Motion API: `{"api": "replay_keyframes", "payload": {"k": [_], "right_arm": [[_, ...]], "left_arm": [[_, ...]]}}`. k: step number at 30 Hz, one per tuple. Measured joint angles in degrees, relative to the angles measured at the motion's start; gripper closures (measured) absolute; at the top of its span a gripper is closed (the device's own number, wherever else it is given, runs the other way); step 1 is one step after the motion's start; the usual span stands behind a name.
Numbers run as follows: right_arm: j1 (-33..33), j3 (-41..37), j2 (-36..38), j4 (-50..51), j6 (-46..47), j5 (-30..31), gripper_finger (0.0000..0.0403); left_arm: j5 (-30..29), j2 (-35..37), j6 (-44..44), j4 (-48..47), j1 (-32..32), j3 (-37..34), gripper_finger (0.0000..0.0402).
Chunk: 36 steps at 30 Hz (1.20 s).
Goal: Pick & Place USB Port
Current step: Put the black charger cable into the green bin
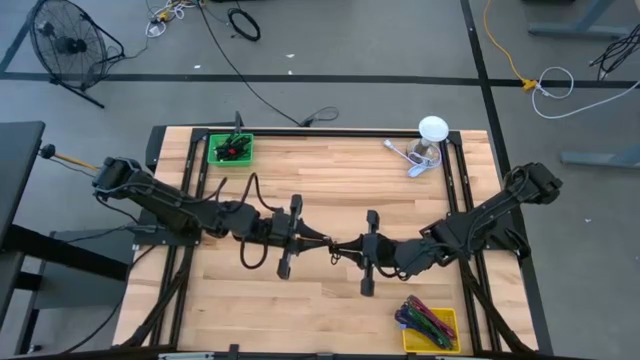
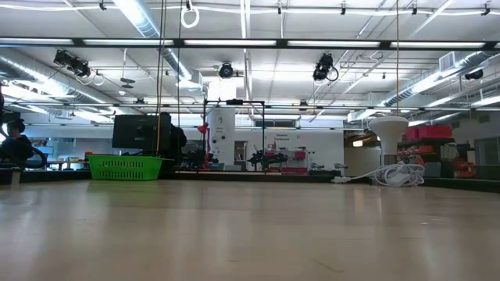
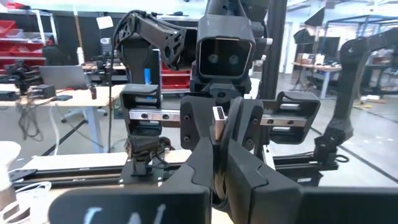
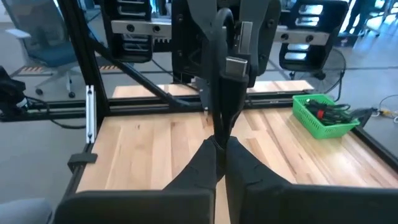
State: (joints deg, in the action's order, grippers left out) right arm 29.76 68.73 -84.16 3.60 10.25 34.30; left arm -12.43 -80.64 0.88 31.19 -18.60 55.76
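A black USB cable (image 1: 332, 245) with a silver plug (image 4: 235, 65) spans the short gap between my two grippers over the middle of the table. My left gripper (image 1: 318, 240) comes in from the table's left and my right gripper (image 1: 346, 249) from the right, so they face each other almost tip to tip. Both are shut on the cable. In the left wrist view the silver plug (image 3: 219, 115) shows just past my left gripper (image 3: 217, 167). The low view shows neither gripper nor cable. My left gripper pinches the black cable between its two fingers near the silver plug end (image 4: 231, 74), coming level from the table's left. The cable is lifted clear of the table. The fingers themselves hide the exact spot. My right gripper (image 4: 221, 152) pinches the black cable (image 4: 219, 127) between its two fingers, level from the table's right. The cable bends in a small loop at its fingertips, close by the left gripper, clear of the wood.
A green basket (image 1: 230, 148) stands at the far left of the table. A white round-topped stand (image 1: 433, 128) with pale cables (image 1: 412, 158) sits at the far right. A yellow tray (image 1: 445, 336) of coloured cables lies at the near right corner. Bare wood lies under both grippers.
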Motion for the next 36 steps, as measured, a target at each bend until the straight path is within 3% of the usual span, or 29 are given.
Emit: {"api": "replay_keyframes", "payload": {"k": [3,7,10,16,23,27,32,36], "right_arm": [[-0.07,0.00,-0.07,0.07,-0.90,0.18,0.0389],[-0.17,0.00,0.29,1.34,-1.56,0.31,0.0339],[-0.07,0.00,0.90,4.65,-1.23,3.95,0.0300],[-0.11,0.00,2.84,16.13,7.51,9.07,0.0254],[0.22,0.00,3.28,30.35,22.15,1.17,0.0250],[1.16,-1.50,3.09,31.96,29.50,-2.30,0.0260],[3.42,-7.34,3.04,20.93,29.59,-5.51,0.0270],[4.47,-12.43,2.97,7.62,27.65,-8.67,0.0275]], "left_arm": [[-1.35,0.00,-0.08,-0.29,-0.04,-0.02,0.0382],[-3.59,0.00,-0.15,-0.60,0.00,0.01,0.0382],[-4.53,0.01,-0.28,-0.98,0.07,0.06,0.0382],[-9.82,1.26,-0.81,-8.99,0.12,0.08,0.0382],[-25.18,6.29,1.46,-34.30,0.41,0.14,0.0382],[-34.79,9.02,6.02,-51.65,0.96,0.14,0.0382],[-39.98,9.22,15.45,-73.99,3.71,0.07,0.0382],[-41.09,8.48,23.98,-85.78,7.65,0.05,0.0382]]}}
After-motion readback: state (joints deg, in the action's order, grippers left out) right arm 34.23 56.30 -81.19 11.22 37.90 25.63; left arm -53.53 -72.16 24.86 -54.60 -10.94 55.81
